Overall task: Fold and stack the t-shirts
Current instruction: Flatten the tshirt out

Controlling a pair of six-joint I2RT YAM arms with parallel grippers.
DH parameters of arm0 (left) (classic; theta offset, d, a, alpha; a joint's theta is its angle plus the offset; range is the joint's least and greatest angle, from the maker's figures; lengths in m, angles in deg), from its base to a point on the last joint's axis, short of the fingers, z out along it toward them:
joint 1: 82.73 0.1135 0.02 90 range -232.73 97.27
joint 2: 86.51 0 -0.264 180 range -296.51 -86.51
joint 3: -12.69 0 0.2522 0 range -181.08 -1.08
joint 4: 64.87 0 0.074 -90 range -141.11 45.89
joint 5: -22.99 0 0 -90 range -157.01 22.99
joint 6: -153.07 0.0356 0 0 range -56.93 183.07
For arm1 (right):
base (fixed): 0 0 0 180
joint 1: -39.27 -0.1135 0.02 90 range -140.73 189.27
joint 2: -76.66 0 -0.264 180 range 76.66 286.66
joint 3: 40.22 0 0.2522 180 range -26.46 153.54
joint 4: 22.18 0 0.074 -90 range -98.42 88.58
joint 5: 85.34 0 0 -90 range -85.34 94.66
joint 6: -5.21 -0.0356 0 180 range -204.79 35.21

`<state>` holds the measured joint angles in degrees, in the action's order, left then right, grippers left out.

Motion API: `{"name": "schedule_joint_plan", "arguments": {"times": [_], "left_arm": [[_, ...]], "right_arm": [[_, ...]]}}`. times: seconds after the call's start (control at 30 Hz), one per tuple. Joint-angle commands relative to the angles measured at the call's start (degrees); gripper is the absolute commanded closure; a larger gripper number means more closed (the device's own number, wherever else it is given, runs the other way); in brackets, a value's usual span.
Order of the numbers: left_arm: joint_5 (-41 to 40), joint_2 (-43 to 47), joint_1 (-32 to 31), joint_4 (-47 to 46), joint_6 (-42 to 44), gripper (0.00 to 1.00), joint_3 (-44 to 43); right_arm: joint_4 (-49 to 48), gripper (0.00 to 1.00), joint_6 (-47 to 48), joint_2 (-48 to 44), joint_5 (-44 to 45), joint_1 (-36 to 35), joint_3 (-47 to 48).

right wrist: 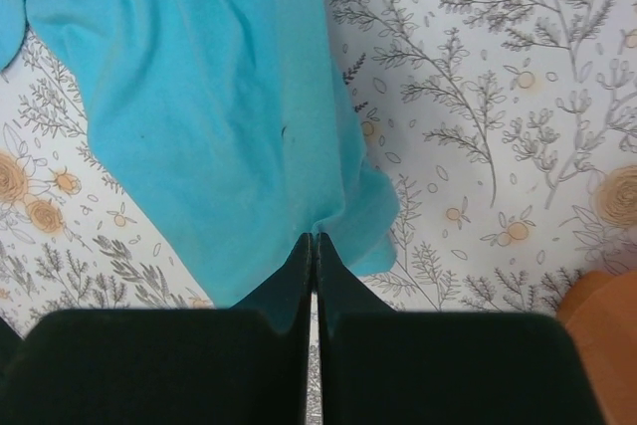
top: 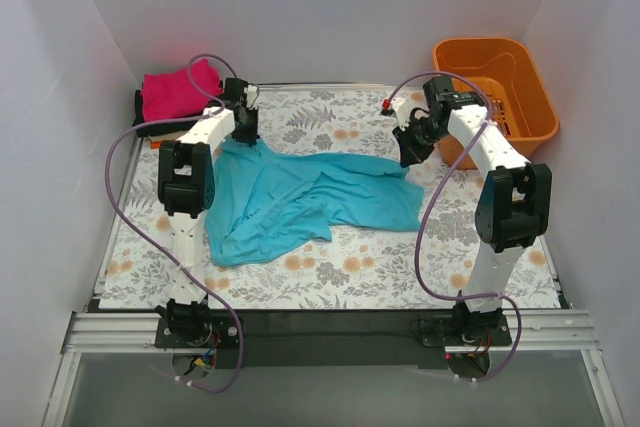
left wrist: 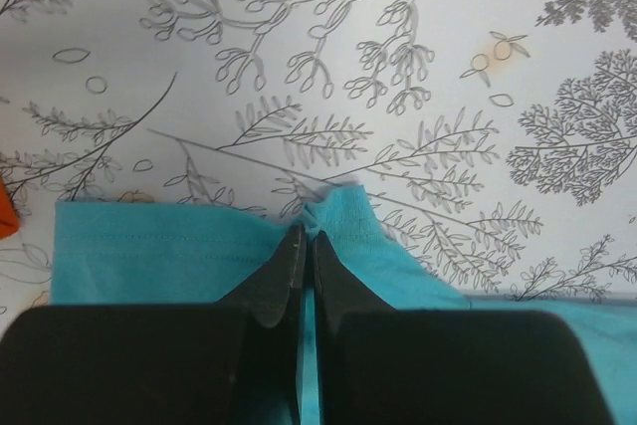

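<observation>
The teal t-shirt (top: 300, 202) lies spread and creased across the middle of the flowered table cover. My left gripper (top: 243, 133) is shut on its far left corner; in the left wrist view the fingertips (left wrist: 307, 236) pinch the hemmed teal edge (left wrist: 149, 256), and cloth shows between the jaws. At the shirt's far right corner my right gripper (top: 410, 155) is shut too. The right wrist view shows the teal cloth (right wrist: 199, 97) puckering into the closed tips (right wrist: 313, 238). A folded magenta-pink t-shirt (top: 175, 90) rests on a black one (top: 150, 127) at the back left.
An orange plastic basket (top: 495, 87) stands at the back right, just beyond the right arm, and its corner (right wrist: 597, 330) shows in the right wrist view. White walls close in the table on three sides. A sliver of orange (left wrist: 5, 211) sits at the left edge of the left wrist view.
</observation>
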<state>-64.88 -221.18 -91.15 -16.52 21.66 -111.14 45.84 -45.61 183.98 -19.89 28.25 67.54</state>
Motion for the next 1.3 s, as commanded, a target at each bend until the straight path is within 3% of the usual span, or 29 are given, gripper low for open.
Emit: {"name": "schedule_joint_plan", "arguments": {"times": [0.0,0.17,0.37,0.53,0.67,0.73,0.77,0.87,1.0,1.1,1.27], "left_arm": [[5.2,5.0,3.2,2.1,-1.2,1.0,-0.1],[8.0,11.9,5.5,4.2,1.6,1.0,-10.2],[11.4,11.4,5.1,8.1,4.4,1.0,-9.9],[13.6,10.1,2.4,4.4,5.4,1.0,0.1],[12.5,17.9,-3.4,0.5,9.7,1.0,17.7],[12.5,21.0,-4.1,0.5,11.2,0.99,20.9],[11.5,21.2,-3.6,0.1,10.7,0.77,20.6],[10.9,19.4,-0.4,0.3,9.1,0.63,12.8],[11.3,11.8,2.5,5.6,11.5,0.62,0.1],[11.5,10.7,3.2,6.2,14.6,0.52,0.3],[11.1,7.8,3.4,7.2,16.6,0.47,-0.1]], "right_arm": [[0.4,0.99,-0.3,-0.7,0.5,1.0,4.6],[0.2,0.99,-1.3,-2.8,1.8,1.8,12.9],[0.5,0.99,-2.3,-2.1,2.5,1.8,15.6],[0.4,0.99,-2.8,-1.1,2.5,1.8,12.1],[0.4,0.99,-0.8,-2.3,3.8,1.9,7.2],[0.4,0.99,-0.7,-2.3,3.6,1.9,6.6],[0.3,0.99,-0.9,-1.9,3.1,1.8,6.6],[0.3,0.99,-1.1,-0.8,2.7,1.8,6.8],[0.5,0.99,-1.0,0.2,3.0,1.8,7.3],[0.4,0.99,-0.9,0.4,3.2,1.8,7.1],[0.5,0.99,-0.8,0.8,3.1,1.9,6.6]]}}
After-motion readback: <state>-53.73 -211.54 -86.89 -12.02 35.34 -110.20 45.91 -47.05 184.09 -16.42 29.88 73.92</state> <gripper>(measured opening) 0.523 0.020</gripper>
